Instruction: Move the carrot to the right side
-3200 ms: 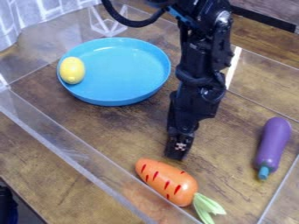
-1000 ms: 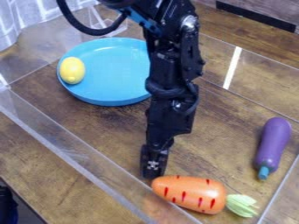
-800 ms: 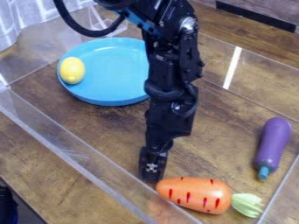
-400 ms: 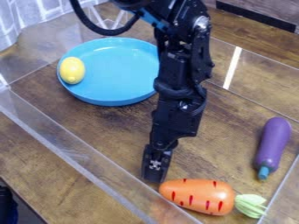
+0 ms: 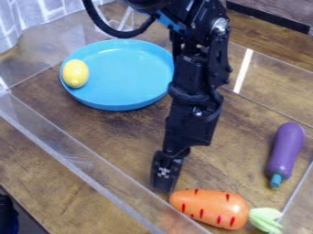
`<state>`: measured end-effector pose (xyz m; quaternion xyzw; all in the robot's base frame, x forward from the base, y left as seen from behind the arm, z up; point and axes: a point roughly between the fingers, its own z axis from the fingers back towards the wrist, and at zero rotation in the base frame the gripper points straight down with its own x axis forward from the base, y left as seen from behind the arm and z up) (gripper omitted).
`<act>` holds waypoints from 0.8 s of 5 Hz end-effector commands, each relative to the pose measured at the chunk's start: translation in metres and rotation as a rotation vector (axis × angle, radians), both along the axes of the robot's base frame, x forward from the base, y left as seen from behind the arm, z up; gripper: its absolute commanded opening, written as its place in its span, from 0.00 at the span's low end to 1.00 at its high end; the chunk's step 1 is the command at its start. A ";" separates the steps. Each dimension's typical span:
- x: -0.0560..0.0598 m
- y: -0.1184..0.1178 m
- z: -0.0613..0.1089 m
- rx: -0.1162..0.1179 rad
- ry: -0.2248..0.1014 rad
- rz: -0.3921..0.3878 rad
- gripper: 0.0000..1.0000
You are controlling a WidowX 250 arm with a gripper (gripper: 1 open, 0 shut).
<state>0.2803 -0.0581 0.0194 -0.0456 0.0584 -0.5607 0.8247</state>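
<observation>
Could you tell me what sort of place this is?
Probably a robot test bench: a black robot arm over a wooden tabletop, with a toy carrot and blue plate.

Blue plate (image 5: 120,73) sits around 11 o'clock with the yellow lemon (image 5: 76,72) at its left edge. Carrot's (image 5: 210,207) down near 5 o'clock, eggplant (image 5: 285,154) at 4.

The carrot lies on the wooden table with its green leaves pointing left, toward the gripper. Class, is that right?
Not quite: the camera view shows the green leaves of the carrot pointing right, away from the gripper. It does lie on the wooden table.
</observation>
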 end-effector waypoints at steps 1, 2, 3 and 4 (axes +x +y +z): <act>-0.003 -0.013 -0.003 0.002 0.008 -0.116 1.00; -0.009 -0.026 -0.004 0.000 0.009 -0.176 1.00; -0.018 -0.041 -0.004 -0.009 0.005 -0.238 1.00; -0.018 -0.059 -0.004 -0.018 0.001 -0.279 1.00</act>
